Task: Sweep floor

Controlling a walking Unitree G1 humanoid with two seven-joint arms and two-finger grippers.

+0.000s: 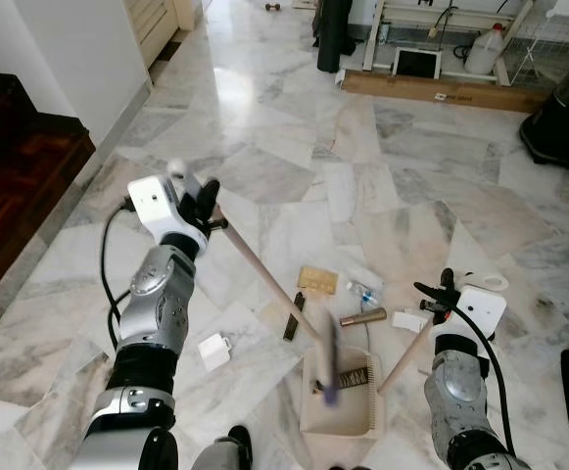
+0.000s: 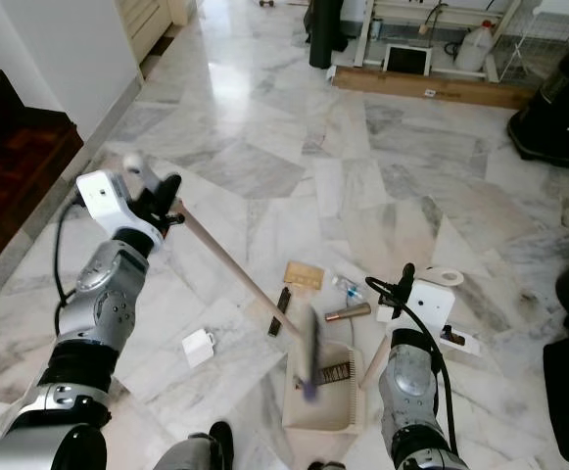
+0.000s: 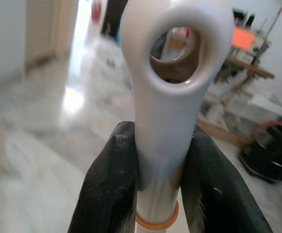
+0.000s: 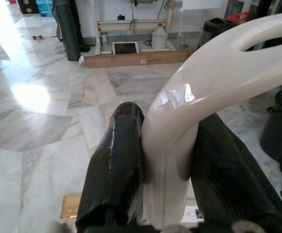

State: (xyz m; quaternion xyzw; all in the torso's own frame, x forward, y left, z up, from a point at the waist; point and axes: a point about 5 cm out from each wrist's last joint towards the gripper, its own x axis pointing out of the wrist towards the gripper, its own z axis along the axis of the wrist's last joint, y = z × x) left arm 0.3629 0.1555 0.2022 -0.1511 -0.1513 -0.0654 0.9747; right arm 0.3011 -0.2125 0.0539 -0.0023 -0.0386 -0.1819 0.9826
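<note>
Two grippers working as a pair, sweeping litter into the dustpan.
Left gripper (image 1: 209,201) is clamping the broom (image 1: 264,276) by its white handle end, angling the head into the dustpan (image 1: 341,399); right gripper (image 1: 441,294) is pinching the dustpan's handle, steadying it beside scraps (image 1: 362,316).

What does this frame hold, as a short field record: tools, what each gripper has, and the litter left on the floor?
left gripper: jaws shut on broom handle
right gripper: jaws shut on dustpan handle
broom head: over the dustpan, blurred
floor litter: tan card, brown tube, dark strip, white block
floor: grey-white marble
status: one striped piece of litter already in dustpan
</note>
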